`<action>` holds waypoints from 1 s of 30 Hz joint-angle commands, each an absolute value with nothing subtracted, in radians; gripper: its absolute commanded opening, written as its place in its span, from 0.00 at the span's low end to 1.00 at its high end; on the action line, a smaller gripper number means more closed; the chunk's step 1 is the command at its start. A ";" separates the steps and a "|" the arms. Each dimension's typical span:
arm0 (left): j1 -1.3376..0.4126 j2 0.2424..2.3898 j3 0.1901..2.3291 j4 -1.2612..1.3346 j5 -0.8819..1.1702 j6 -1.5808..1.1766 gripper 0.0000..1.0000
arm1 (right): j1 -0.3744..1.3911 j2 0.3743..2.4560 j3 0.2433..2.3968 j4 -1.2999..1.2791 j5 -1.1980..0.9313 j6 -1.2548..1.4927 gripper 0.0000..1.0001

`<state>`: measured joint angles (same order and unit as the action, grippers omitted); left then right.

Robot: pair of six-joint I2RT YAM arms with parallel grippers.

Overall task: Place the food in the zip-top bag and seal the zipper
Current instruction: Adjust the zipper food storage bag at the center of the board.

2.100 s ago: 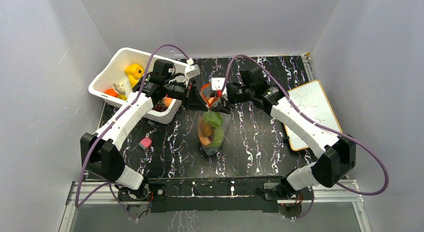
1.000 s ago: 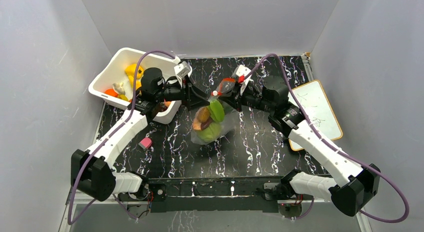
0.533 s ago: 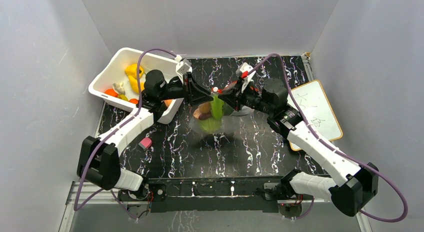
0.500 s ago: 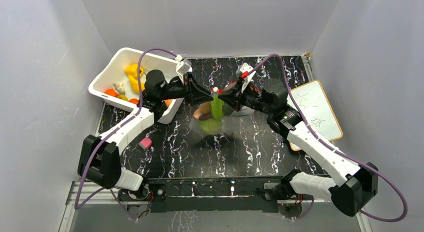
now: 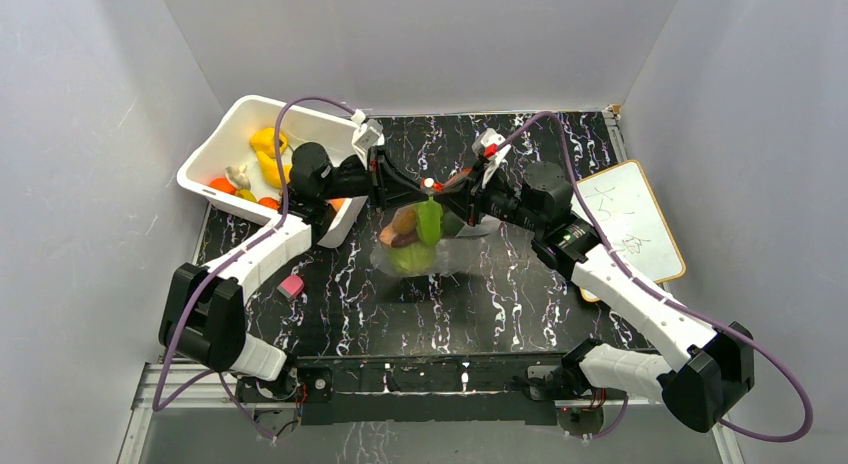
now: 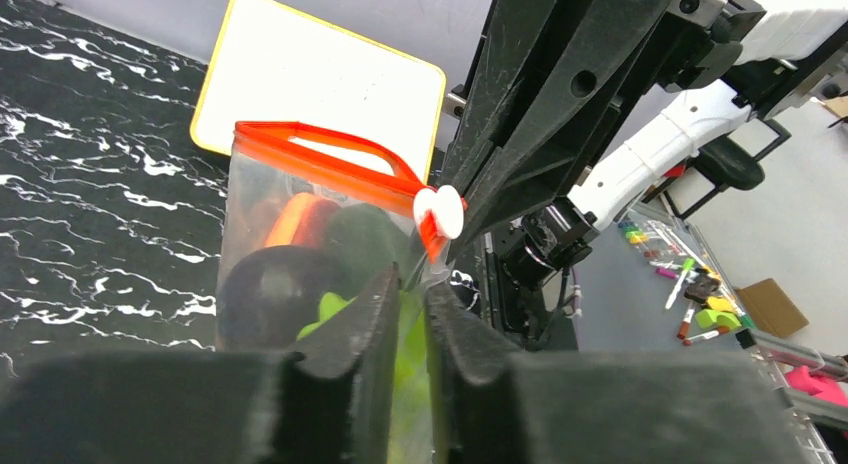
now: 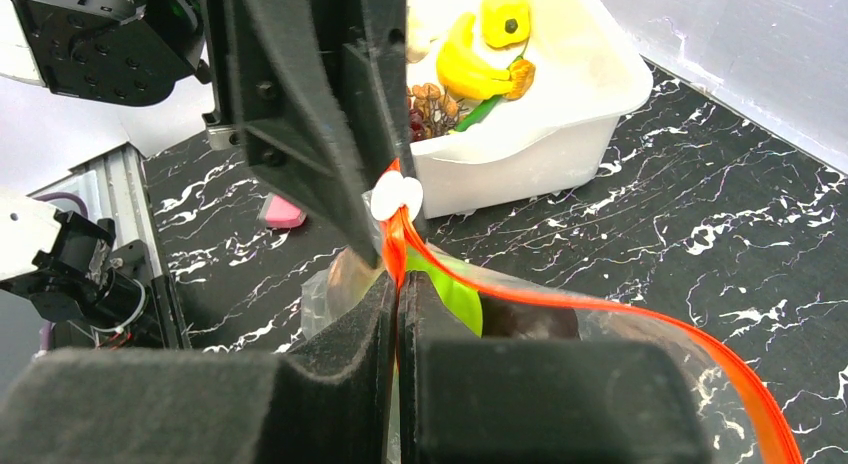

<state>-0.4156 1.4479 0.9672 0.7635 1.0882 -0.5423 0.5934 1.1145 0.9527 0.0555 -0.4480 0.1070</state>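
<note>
The zip-top bag, food inside, hangs over the tabletop. Both tools are clamped at one corner: left tool on plastic, right tool on the zipper, whose open length trails from the white slider toward the right arm.

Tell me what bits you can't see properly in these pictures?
- Zipper: right wrist view, its far end is cut off by the picture's edge.
- Food in the zip-top bag: left wrist view, the left hand hides the bottom; the dark piece is unclear.
- White bin: top view, the left arm covers part of it.
</note>
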 commanded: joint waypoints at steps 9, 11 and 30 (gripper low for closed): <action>-0.420 1.421 0.920 0.884 1.209 -0.525 0.00 | 0.592 1.050 1.038 -0.001 -0.508 -0.022 0.41; -0.420 1.416 0.917 0.851 1.234 -0.496 0.00 | 0.591 1.046 1.073 -0.078 -0.560 -0.104 0.51; -0.420 1.377 0.929 0.683 1.307 -0.328 0.00 | 0.592 1.170 1.137 -0.107 -0.820 -0.372 0.48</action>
